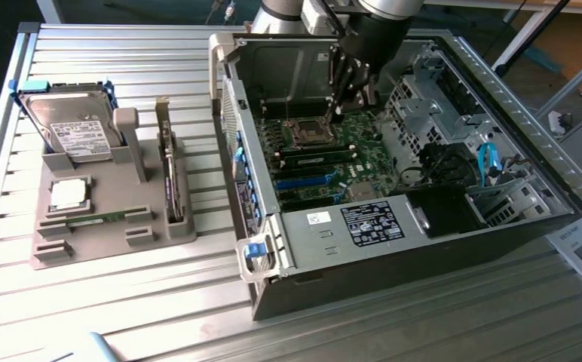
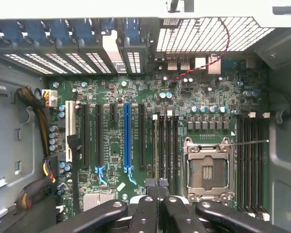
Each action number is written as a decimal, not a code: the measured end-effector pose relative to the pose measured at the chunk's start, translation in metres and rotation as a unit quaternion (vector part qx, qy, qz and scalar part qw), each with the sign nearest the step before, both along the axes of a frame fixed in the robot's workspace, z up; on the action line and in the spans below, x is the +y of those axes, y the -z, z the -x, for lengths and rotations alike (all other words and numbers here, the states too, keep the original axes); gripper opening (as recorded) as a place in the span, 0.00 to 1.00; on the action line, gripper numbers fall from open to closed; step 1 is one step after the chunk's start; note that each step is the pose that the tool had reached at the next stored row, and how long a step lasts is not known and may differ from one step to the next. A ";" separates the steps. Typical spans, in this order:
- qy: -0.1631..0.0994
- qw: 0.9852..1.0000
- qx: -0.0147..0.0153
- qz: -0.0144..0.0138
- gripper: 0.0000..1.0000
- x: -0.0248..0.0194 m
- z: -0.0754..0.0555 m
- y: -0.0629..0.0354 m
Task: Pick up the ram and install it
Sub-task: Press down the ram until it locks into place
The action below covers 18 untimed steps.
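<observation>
Black, two-fingered, reaching down from the arm into the open computer case (image 1: 261, 279): gripper (image 1: 336, 111) (image 2: 157, 183), hanging above the motherboard (image 1: 321, 162) (image 2: 116, 145); drawn together in the wrist view, the fingers (image 2: 146, 200) meeting side by side with barely a seam between the tips; pinching nothing that can be made out, and touching nothing on the board below; nearest to the empty processor socket (image 1: 306, 132) (image 2: 207, 167) and to the row of long dark memory slots (image 2: 166, 145) just beside it.

Well apart from all that, out on the ribbed metal table (image 1: 120, 317) toward the exterior view's left: grey holder (image 1: 90, 249), and lying flat in one of its low grooves, the ram (image 1: 97, 219), a thin green strip, untouched; just behind it in the same holder, the square silver processor chip (image 1: 70, 194); behind that again, standing tilted in its cradle, the hard drive (image 1: 70, 128) with its white label; upright along the holder's side nearest the case, a dark expansion card (image 1: 176, 185).

Inside the case, seen from the wrist: blue slot (image 2: 126, 138) among black ones, red and black wire (image 2: 203, 65) looping over the board, bundled yellow and black cables (image 2: 36, 104) at the edge.
</observation>
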State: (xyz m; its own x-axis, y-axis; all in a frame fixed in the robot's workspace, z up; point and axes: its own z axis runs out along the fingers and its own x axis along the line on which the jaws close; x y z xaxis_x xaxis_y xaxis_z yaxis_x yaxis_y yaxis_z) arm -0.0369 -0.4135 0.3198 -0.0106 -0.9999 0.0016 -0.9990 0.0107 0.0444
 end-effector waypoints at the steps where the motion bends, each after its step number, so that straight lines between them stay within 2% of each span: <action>1: 0.000 1.000 0.000 0.000 0.10 0.0000 0.000 0.0000; 11: 0.000 1.000 0.000 0.000 0.10 0.0000 0.000 0.0000; 14: 0.024 1.000 0.000 0.000 0.10 0.0000 0.000 0.0003; 15: 0.039 0.999 0.000 0.000 0.10 0.0000 0.000 0.0005; 16: 0.063 0.998 0.000 0.001 0.10 0.0000 0.000 0.0008; 18: 0.083 0.997 0.000 0.002 0.10 0.0000 0.000 0.0012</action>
State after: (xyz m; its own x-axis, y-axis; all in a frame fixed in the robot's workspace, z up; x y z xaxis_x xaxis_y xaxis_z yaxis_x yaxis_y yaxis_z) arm -0.0369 -0.4135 0.3187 -0.1755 -0.9845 0.0052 -0.9835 0.1756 0.0440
